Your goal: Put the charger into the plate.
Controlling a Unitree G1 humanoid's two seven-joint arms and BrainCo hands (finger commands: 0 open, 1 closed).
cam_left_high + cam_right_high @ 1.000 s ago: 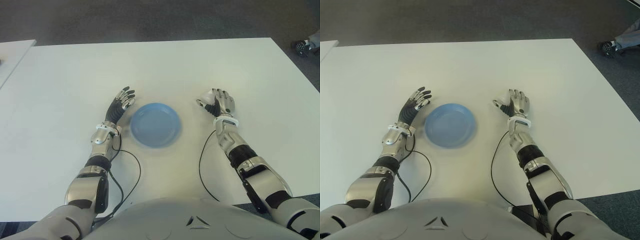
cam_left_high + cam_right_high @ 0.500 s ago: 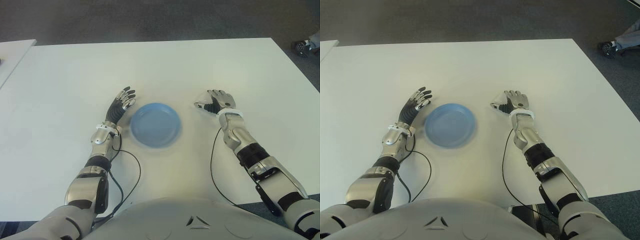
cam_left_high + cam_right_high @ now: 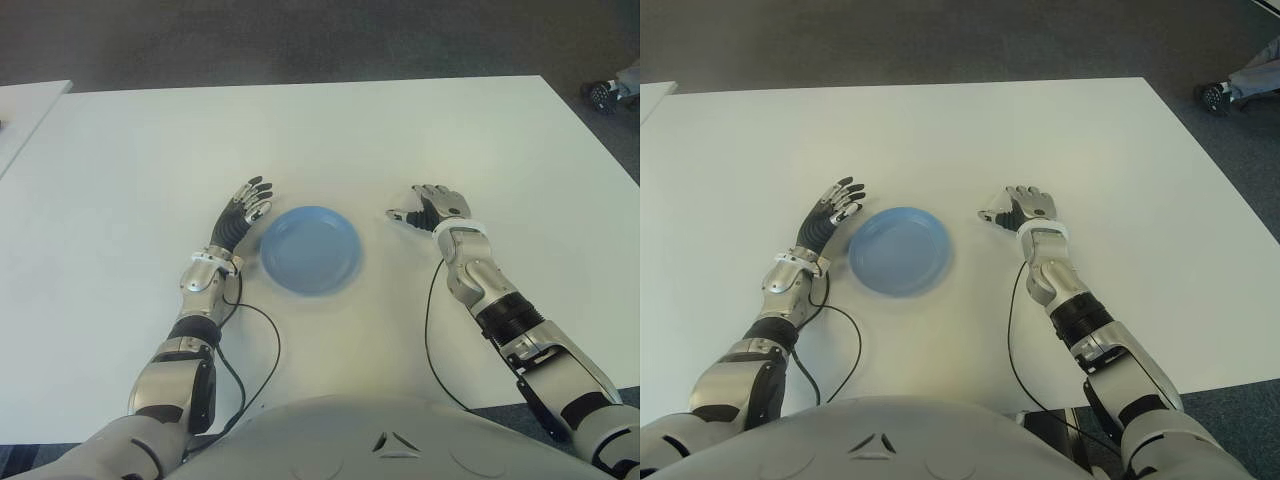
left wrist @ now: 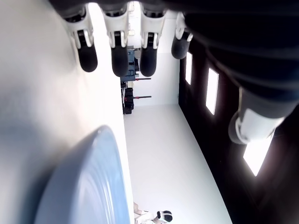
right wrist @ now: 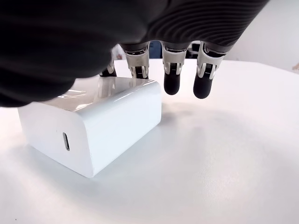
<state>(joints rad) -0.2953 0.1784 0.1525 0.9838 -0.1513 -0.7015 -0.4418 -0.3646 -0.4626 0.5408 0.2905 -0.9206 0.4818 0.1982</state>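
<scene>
The white cube-shaped charger [image 5: 93, 130] stands on the white table [image 3: 330, 140], to the right of the blue plate [image 3: 310, 250]. My right hand [image 3: 425, 205] hovers palm-down over the charger and hides it in the eye views. In the right wrist view its fingertips [image 5: 170, 81] hang just past the charger's far edge, spread and not closed around it. My left hand [image 3: 245, 205] shows at the plate's left rim, fingers stretched out and holding nothing. The plate's rim [image 4: 88, 186] fills part of the left wrist view.
Black cables [image 3: 265, 340] trail from both wrists toward the table's near edge. A second white table [image 3: 25, 105] stands at the far left. A person's shoe [image 3: 610, 92] shows on the dark floor at the far right.
My right hand has tipped forward, palm down, and lowered over the charger while its forearm swung outward. The left hand and the plate have stayed put.
</scene>
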